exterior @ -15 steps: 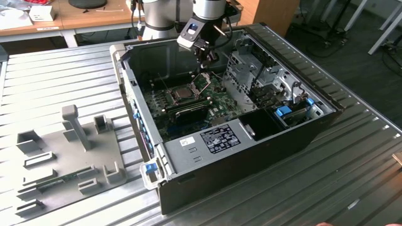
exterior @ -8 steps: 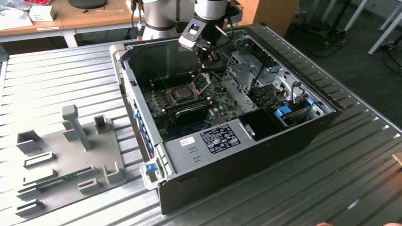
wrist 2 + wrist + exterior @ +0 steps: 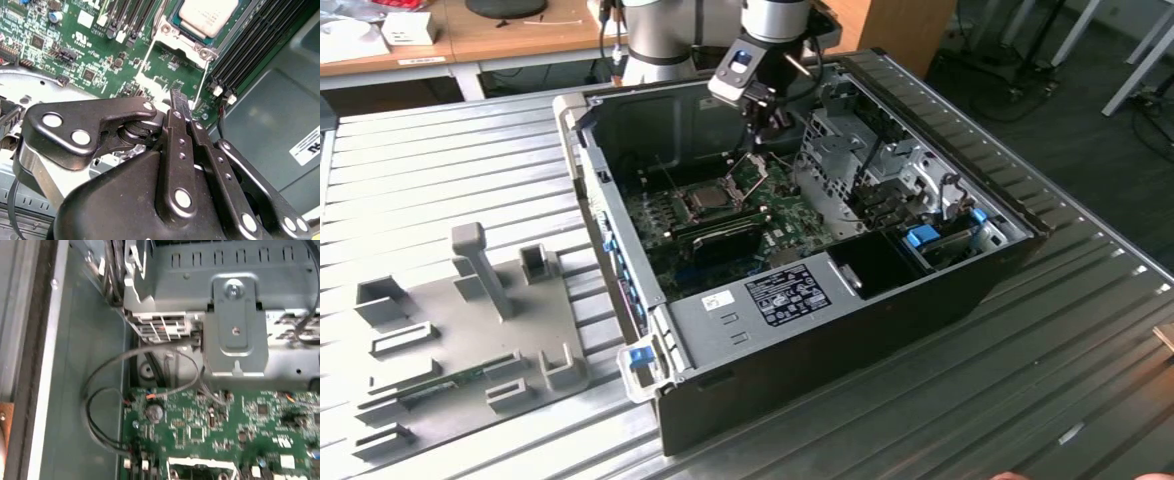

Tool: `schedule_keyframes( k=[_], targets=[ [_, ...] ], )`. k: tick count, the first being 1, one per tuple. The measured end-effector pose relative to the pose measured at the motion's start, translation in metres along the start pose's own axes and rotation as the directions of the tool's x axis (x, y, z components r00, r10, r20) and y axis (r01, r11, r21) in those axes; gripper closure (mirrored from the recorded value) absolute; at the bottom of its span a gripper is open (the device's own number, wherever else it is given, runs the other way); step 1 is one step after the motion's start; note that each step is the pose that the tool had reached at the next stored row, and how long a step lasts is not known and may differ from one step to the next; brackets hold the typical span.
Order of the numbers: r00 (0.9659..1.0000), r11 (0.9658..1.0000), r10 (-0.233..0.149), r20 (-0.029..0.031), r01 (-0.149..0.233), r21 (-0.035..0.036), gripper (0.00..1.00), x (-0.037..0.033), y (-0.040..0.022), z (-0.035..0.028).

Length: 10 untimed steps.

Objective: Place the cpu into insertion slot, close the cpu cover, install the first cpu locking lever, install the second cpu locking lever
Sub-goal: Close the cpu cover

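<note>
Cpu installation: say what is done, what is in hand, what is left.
Done: the cpu sits in the insertion slot. In hand: the end effector is at the free edge of the raised cpu cover. Left: cover not shut, neither lever installed.

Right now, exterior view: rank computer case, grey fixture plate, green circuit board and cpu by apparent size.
Largest to smallest:
1. computer case
2. grey fixture plate
3. green circuit board, partly hidden by parts inside the case, so its full extent is unsure
4. cpu, clearly the smallest
</note>
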<state>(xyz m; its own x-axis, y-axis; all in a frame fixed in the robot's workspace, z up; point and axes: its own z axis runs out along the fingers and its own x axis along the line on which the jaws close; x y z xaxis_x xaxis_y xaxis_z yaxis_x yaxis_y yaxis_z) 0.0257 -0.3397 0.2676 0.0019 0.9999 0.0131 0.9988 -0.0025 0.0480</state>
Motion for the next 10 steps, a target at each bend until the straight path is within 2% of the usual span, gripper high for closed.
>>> schedule_keyframes(
  k=[10],
  targets=[
    [1.0000,1.0000,0.000,0.0001,0.000,0.0000,0.89,0.0000,0.0135,0.0022]
  ],
)
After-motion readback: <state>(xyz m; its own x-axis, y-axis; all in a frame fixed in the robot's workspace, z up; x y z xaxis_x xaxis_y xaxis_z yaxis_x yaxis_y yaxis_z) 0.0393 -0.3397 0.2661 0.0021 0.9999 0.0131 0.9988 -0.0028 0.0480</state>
